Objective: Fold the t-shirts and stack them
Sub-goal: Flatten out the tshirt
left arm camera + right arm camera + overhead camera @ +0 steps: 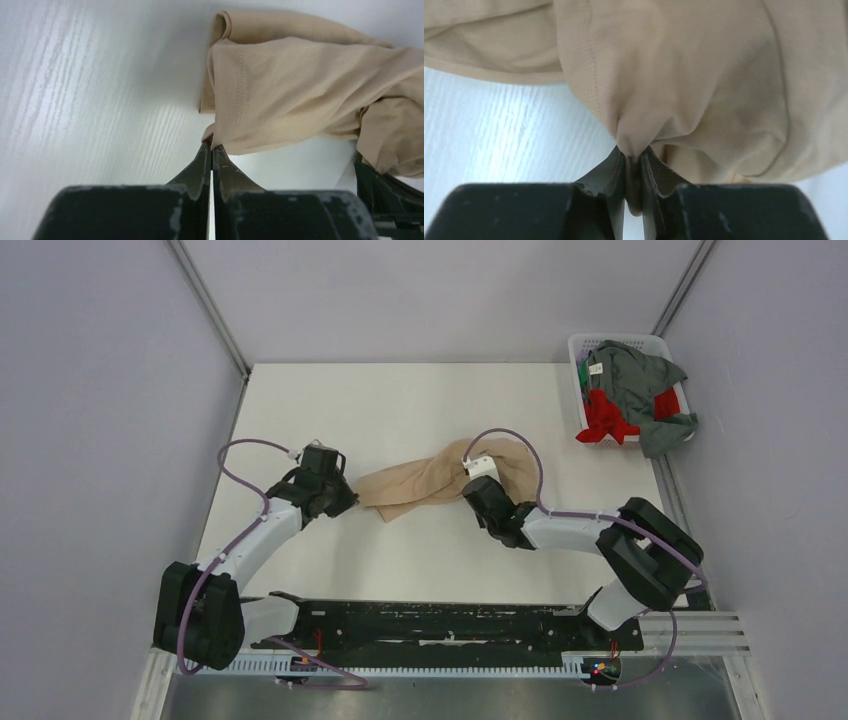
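The white desk [400, 400] shows a faint wood grain in the wrist views. 1 tan t-shirt [430, 480] lies bunched and twisted across its middle, stretched from left to right, well apart from every edge. 1 white lattice basket [574, 350] stands at the far right corner and appears to reach past the right edge.

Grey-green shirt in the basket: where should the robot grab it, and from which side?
Pinch the flap of the grey-green shirt that spills over the near right rim of the white basket, coming down from above. It probably hangs loose there, away from the red shirt.
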You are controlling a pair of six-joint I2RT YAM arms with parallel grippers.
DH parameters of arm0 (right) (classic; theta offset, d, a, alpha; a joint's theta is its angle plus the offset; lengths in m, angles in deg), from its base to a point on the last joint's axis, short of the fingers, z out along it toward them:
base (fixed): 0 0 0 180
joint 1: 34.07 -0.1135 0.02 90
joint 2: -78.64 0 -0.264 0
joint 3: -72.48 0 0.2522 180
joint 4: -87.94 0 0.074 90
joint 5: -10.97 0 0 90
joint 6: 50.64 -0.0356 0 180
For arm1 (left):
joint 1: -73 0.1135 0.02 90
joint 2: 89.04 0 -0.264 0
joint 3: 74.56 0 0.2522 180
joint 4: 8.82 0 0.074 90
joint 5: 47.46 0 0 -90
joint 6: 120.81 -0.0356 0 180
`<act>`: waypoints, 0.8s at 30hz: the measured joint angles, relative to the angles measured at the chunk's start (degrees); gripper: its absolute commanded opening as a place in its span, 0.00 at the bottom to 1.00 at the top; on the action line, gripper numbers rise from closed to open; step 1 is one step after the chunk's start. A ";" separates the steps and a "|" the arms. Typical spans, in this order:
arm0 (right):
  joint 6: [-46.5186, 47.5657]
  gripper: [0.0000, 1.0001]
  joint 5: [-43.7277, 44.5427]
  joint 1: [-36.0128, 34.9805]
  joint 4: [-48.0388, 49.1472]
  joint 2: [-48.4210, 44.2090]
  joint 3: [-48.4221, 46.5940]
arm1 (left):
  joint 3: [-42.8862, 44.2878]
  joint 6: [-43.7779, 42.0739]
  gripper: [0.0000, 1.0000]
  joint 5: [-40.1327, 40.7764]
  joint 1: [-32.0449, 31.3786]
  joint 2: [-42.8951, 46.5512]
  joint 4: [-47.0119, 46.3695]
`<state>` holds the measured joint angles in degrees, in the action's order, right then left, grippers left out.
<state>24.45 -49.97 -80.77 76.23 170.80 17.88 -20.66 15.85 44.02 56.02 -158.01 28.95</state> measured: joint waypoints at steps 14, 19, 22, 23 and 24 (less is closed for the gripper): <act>6.34 0.00 4.87 4.20 0.55 -32.83 10.19 | 13.70 -0.76 0.02 11.82 0.02 -0.09 5.07; 12.20 0.00 7.34 9.27 0.48 -38.56 5.29 | 20.20 -0.81 0.02 13.60 0.02 5.86 6.23; 16.70 0.00 7.21 9.42 0.70 -40.98 -1.38 | 25.16 -1.57 0.02 14.84 0.00 11.04 5.95; 18.53 0.00 6.73 9.38 0.85 -42.16 -4.22 | 27.28 -2.08 0.02 15.26 0.00 12.81 5.92; 20.02 0.00 6.34 9.33 0.83 -43.12 -6.56 | 29.59 -2.64 0.02 15.85 0.00 14.45 5.95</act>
<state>44.47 -43.63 -71.44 77.06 127.68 11.32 8.94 13.20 59.86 56.02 -143.56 34.90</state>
